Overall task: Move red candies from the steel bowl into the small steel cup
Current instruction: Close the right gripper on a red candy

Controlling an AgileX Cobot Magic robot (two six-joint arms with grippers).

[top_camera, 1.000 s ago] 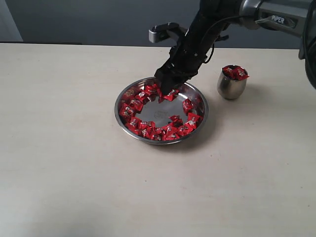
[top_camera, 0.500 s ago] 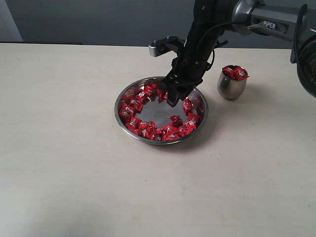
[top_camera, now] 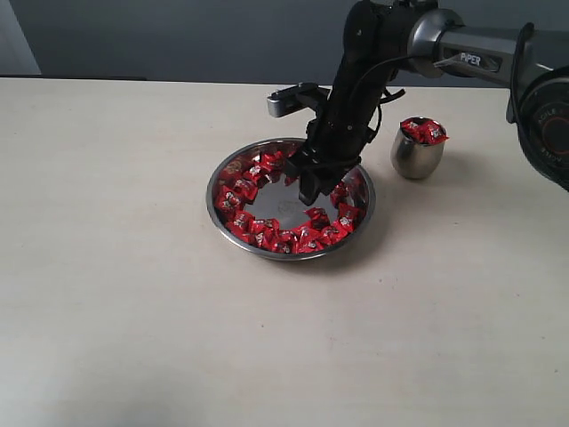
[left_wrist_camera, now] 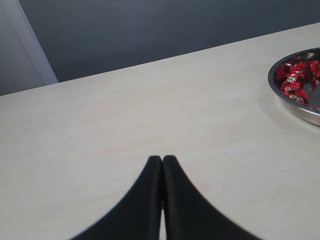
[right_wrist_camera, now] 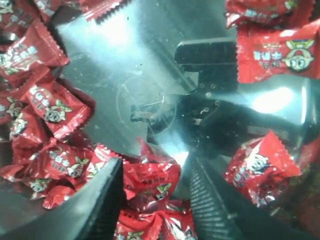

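Reaches down with the right pincer into the wide, shallow shiny steel bowl, jaws spread around one of the shiny red wrapped candies, not yet clamped. Looks partly done: near the pincer, small egg-shaped steel cup already heaped; dozens left all around. Holds left pincer clenched, empty.

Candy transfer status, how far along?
Partly done: small steel cup heaped with red candies to the brim. In hand: right end effector open in the steel bowl, straddling one candy, not gripped yet. Left: many ring the bowl. Left end effector shut, away from the bowl.
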